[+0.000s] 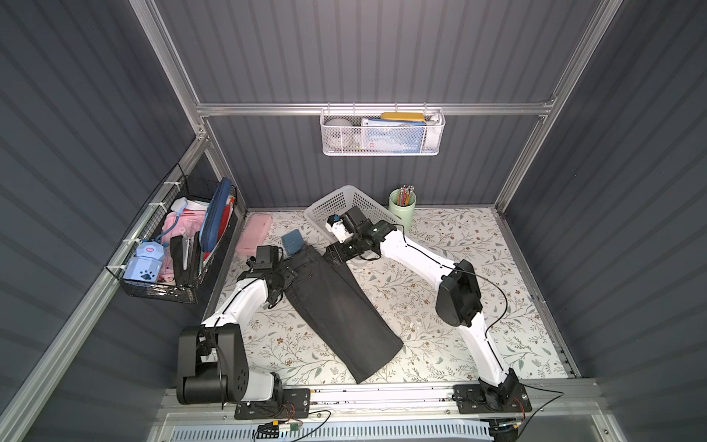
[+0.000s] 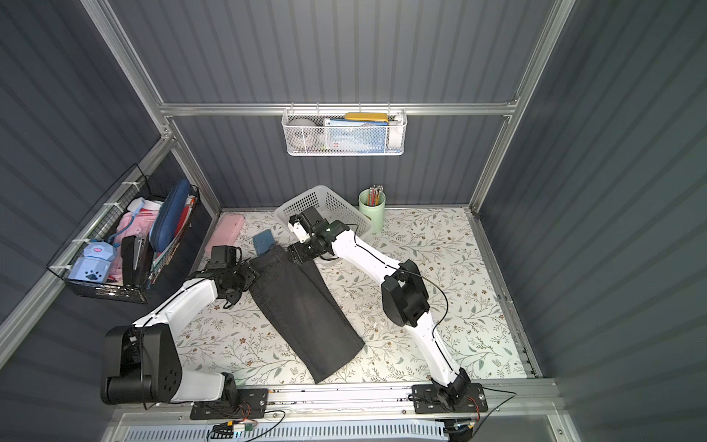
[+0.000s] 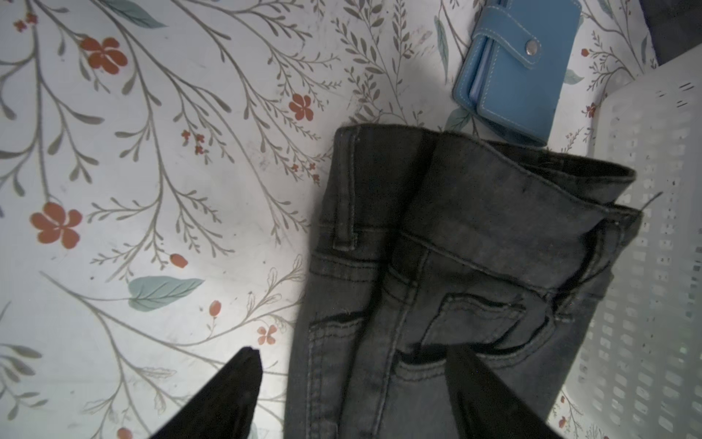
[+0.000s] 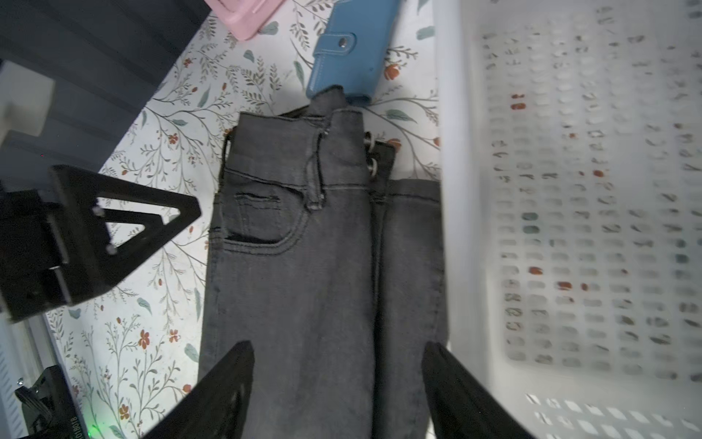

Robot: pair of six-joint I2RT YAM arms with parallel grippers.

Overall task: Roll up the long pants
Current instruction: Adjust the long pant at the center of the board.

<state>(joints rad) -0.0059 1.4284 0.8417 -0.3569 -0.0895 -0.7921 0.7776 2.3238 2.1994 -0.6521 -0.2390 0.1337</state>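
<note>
The long pants point(image 1: 336, 310) point(image 2: 302, 306) are dark charcoal jeans folded lengthwise. They lie flat and slanted on the flowered tablecloth, waistband at the far left and hems toward the near right. My left gripper point(image 1: 289, 274) point(image 3: 353, 351) is open at the waist's left edge, one finger over the cloth and one over a pocket point(image 3: 467, 323). Beside the white basket, my right gripper point(image 1: 332, 257) point(image 4: 337, 345) is open over the waist end of the jeans point(image 4: 304, 266). Neither holds anything.
A white perforated basket point(image 1: 344, 203) stands just behind the waistband, and a blue wallet point(image 1: 294, 242) touches the waistband's far edge. A pink case point(image 1: 254, 233) lies far left, a green pencil cup point(image 1: 401, 210) at the back. Wire baskets hang on the left point(image 1: 180, 245) and back point(image 1: 382, 132) walls.
</note>
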